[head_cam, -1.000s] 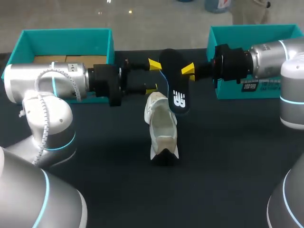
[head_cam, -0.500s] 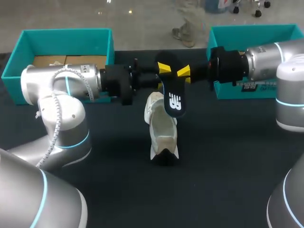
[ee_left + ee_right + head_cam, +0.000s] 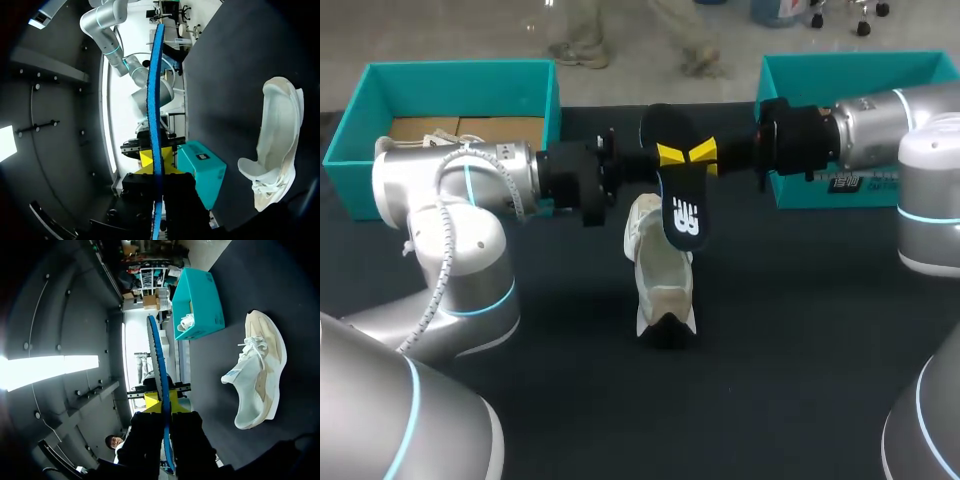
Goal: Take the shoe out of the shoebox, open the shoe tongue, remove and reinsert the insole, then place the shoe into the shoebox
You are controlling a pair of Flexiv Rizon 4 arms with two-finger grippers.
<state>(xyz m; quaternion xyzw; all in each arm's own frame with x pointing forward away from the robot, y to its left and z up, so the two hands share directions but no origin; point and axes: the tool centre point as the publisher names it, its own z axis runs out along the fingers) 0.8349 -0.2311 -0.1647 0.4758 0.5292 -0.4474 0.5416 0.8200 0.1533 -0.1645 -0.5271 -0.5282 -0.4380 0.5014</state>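
Two tools grip one insole (image 3: 682, 205) in the head view: left tool (image 3: 667, 158) has advanced and closed on it opposite right tool (image 3: 705, 153), over the shoe (image 3: 660, 265) lying on the surface (image 3: 800, 330). Left wrist view: insole (image 3: 154, 90) pinched edge-on. Right wrist view: likewise pinched. Handover appears under way.

Under insole (image 3: 678, 175), shoe (image 3: 661, 268) — boxes (image 3: 460, 72) (two) behind

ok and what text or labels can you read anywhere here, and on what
insole: a white logo mark, no words that can be read.
right shoebox: a label with white print on its front wall, too small to read.
shoe: a small blue and white tag near the laces, its print too small to read.
Nothing else is legible.
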